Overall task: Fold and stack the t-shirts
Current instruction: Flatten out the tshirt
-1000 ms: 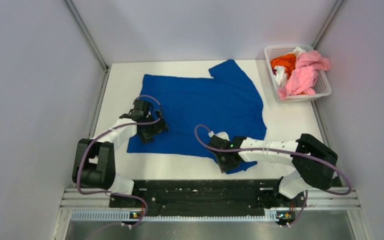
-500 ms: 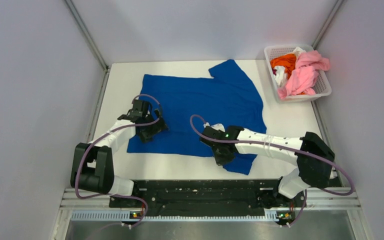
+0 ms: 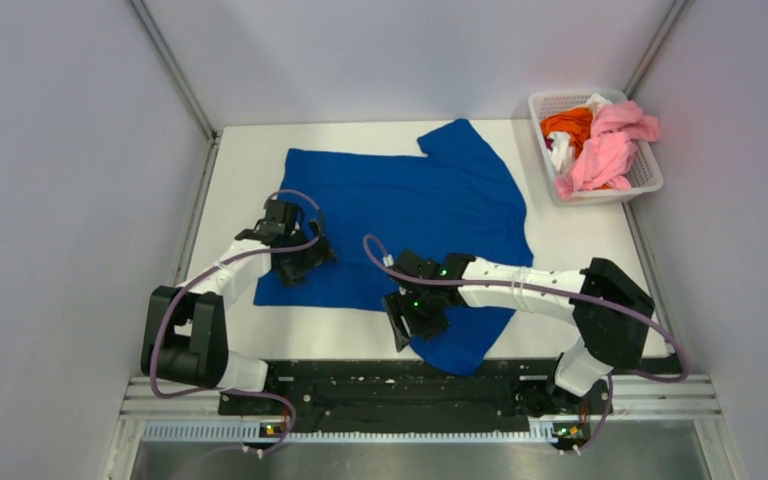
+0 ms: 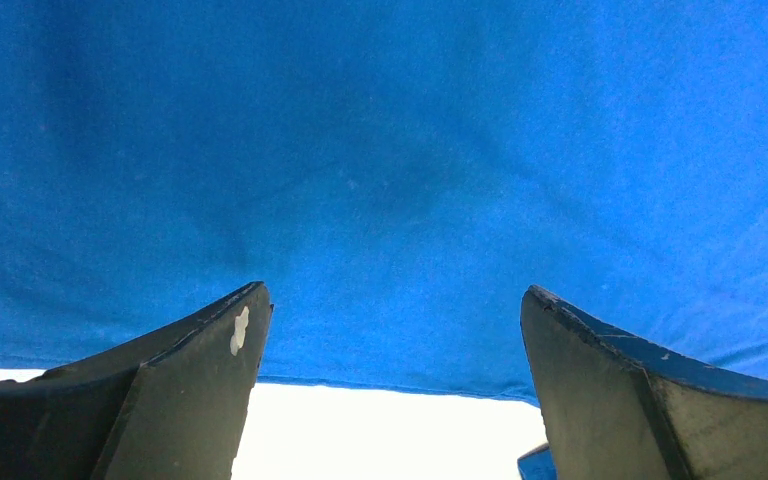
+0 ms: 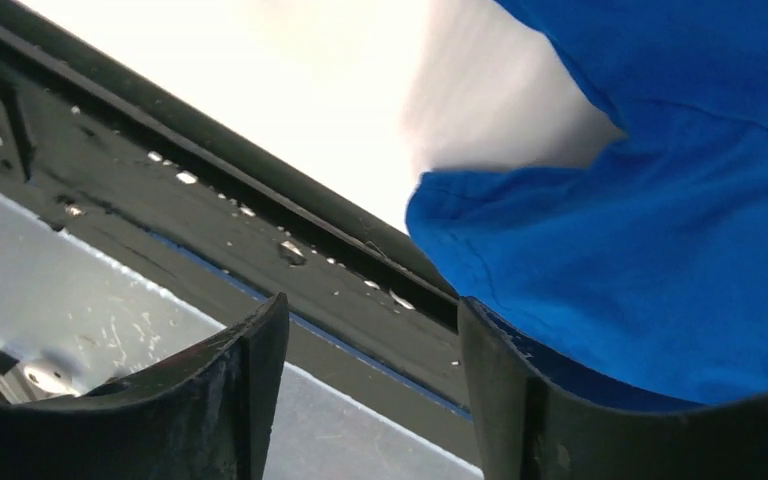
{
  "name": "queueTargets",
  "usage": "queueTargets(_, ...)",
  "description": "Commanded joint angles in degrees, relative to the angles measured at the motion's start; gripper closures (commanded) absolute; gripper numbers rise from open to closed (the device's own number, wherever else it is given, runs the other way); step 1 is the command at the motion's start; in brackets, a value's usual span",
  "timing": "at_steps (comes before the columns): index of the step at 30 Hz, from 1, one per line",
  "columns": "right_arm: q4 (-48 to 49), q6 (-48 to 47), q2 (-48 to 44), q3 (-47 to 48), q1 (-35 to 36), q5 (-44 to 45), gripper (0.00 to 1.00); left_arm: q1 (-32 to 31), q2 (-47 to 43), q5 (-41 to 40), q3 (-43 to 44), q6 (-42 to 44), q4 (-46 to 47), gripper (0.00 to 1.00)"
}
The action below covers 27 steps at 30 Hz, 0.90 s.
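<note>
The royal blue t-shirt (image 3: 410, 210) lies spread flat, plain side up, on the white table (image 3: 250, 160). Its near right corner (image 3: 465, 345) hangs over the table's front edge. My left gripper (image 3: 300, 262) is open on the shirt's near left part; in the left wrist view the gripper (image 4: 390, 320) straddles the blue hem (image 4: 380, 150) with nothing pinched. My right gripper (image 3: 405, 320) is at the near edge, left of the hanging corner. In the right wrist view the gripper (image 5: 370, 305) is open with nothing between the jaws, and blue cloth (image 5: 660, 200) lies below and beyond its right finger.
A white lattice basket (image 3: 650, 180) at the back right holds pink (image 3: 610, 140), orange (image 3: 567, 122) and white (image 3: 560, 150) tees. The black base rail (image 3: 360, 380) runs along the front edge and also shows in the right wrist view (image 5: 210, 150). Grey walls enclose the table.
My right gripper has moved left and toward the front edge, and the shirt's near right corner has come with it over the edge. The left arm has not moved.
</note>
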Motion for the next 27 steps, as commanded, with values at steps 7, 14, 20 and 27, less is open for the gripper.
queueTargets(7,3.8,-2.1,-13.7,-2.8,-14.2,2.1,0.01,0.0,-2.6,-3.4,4.2,1.4,-3.0,0.01)
queueTargets(14,9.7,-6.7,-10.9,-1.8,-31.9,12.8,0.01,3.1,4.3,-5.8,15.9,4.2,-5.3,0.01)
queueTargets(20,16.9,-10.9,0.8,3.7,-42.9,14.0,0.01,9.5,18.6,2.7,27.3,5.7,-3.4,0.01)
queueTargets(27,18.5,-15.8,15.4,13.8,-47.6,14.3,0.02,9.8,34.0,3.7,40.2,5.6,-3.9,0.01)
